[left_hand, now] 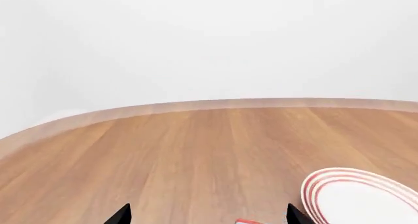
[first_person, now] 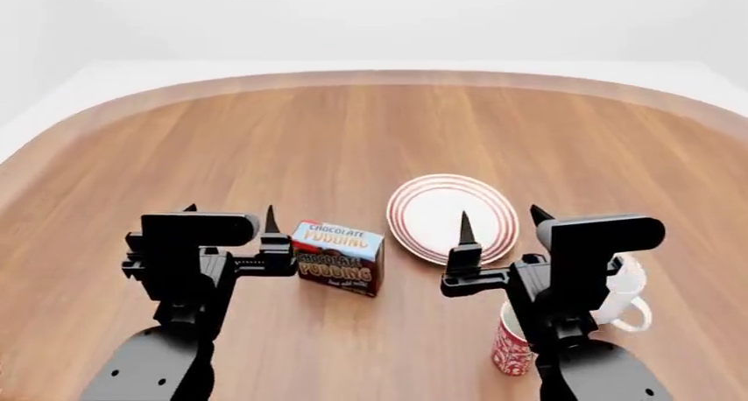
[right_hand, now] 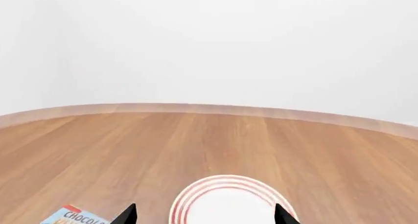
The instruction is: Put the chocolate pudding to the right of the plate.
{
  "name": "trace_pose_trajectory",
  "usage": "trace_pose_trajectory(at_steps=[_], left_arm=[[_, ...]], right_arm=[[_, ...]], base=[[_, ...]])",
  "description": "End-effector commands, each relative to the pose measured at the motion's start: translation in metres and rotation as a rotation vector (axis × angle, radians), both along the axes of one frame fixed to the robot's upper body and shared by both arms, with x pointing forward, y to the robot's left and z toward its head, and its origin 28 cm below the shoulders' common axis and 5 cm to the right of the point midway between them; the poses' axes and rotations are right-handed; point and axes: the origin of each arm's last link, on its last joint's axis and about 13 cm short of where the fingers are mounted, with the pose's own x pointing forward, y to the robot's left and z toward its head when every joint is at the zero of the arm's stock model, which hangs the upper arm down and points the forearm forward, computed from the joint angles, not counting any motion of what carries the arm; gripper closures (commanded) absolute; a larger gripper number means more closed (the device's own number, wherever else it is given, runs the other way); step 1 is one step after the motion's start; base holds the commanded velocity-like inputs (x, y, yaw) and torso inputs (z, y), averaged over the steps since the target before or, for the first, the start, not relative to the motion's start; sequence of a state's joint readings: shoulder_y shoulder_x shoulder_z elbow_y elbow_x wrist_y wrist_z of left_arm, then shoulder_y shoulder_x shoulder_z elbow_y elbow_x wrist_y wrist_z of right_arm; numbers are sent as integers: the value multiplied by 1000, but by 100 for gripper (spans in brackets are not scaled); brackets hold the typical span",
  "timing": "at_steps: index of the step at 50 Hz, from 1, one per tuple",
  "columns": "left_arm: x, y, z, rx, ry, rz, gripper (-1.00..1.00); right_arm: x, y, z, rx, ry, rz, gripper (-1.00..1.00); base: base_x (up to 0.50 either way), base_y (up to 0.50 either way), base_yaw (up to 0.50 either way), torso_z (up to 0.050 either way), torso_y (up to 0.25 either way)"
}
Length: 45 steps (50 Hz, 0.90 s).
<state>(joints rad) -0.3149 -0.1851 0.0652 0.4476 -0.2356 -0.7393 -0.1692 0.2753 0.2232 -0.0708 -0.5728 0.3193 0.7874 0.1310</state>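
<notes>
The left gripper [first_person: 230, 219] is hovering over the wooden table [first_person: 350, 130] toward its near left side, with its jaws standing apart and nothing between them; in the left wrist view the two dark fingertips [left_hand: 119, 215] are showing wide apart above bare wood. Just beside that gripper, on its right, the chocolate pudding [first_person: 338, 257] is standing upright on the table near the near edge, a little left of the middle, its light blue top with the red corner facing up and its dark brown lettered side facing the robot. It is sitting to the left of the plate [first_person: 453, 217], near it but not touching, and no gripper is holding it. The plate, white with red rings round its rim, is lying flat near the middle of the table, slightly toward the right side. The right gripper [first_person: 503, 219] is hanging over the plate's near edge with its jaws spread apart and empty; the right wrist view is showing the plate [right_hand: 225, 204] between the two fingertips and a corner of the pudding carton [right_hand: 77, 217] off to one side. Toward the near right corner, partly hidden behind the right arm, a red patterned mug [first_person: 510, 347] and a plain white mug [first_person: 622, 298] are standing just beside each other.
</notes>
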Motion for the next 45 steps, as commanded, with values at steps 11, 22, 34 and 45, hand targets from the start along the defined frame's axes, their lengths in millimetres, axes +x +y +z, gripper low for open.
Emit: trace_pose_trajectory(at_steps=[11, 22, 34, 45], left_arm=[[0, 1, 1, 1, -5, 5, -100], [0, 1, 0, 0, -8, 9, -100], [0, 2, -1, 0, -7, 8, -100], [0, 2, -1, 1, -7, 11, -100]], right_arm=[[0, 1, -3, 1, 8, 7, -100], [0, 1, -4, -2, 12, 12, -100], [0, 2, -5, -5, 16, 15, -100], [-1, 3, -5, -2, -1, 36, -100]], base=[[500, 0, 0, 0, 1], [500, 0, 0, 0, 1], [500, 0, 0, 0, 1], [266, 0, 0, 0, 1]])
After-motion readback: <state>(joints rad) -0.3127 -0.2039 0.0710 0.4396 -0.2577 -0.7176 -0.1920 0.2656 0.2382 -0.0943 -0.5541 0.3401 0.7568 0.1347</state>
